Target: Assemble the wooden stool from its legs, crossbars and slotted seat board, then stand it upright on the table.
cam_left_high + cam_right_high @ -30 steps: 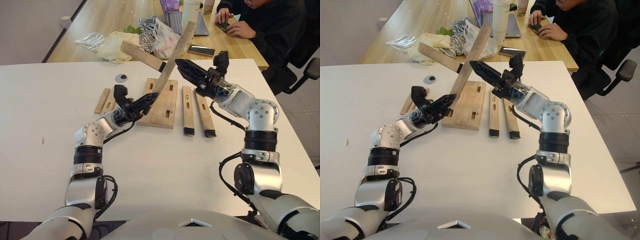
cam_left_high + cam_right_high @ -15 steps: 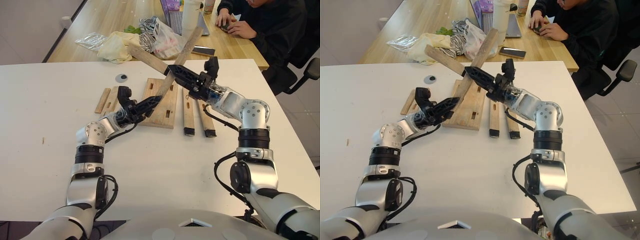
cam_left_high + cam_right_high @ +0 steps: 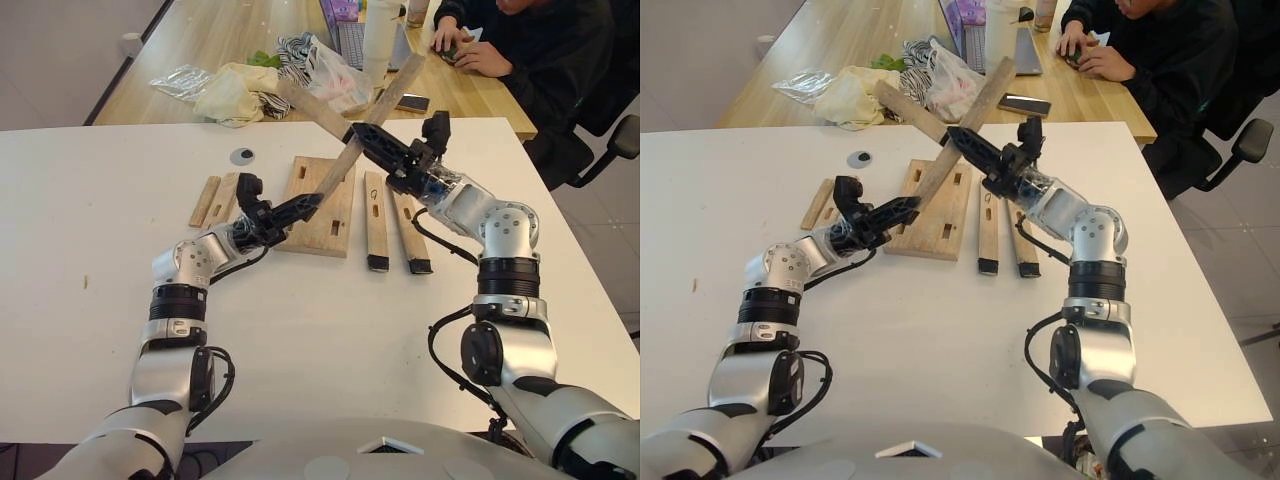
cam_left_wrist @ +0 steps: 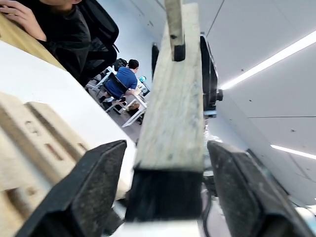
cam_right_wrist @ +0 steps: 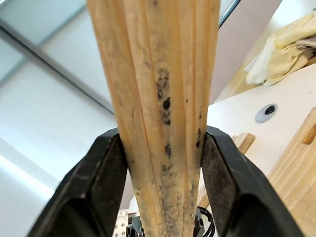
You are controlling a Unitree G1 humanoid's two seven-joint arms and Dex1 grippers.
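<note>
My left gripper (image 3: pixel 298 207) pinches the foot end of a pale wooden stool leg with a black cap (image 3: pixel 390 90), and my right gripper (image 3: pixel 362 135) clamps the same dark-streaked leg (image 3: pixel 310 105). Another leg, joined to it, crosses it in the air above the flat slotted wooden seat board (image 3: pixel 335 215) on the white table (image 3: pixel 300 320). I worry that the crossed legs will lever against my grippers, so that the held one twists in the pads or drops onto the board
</note>
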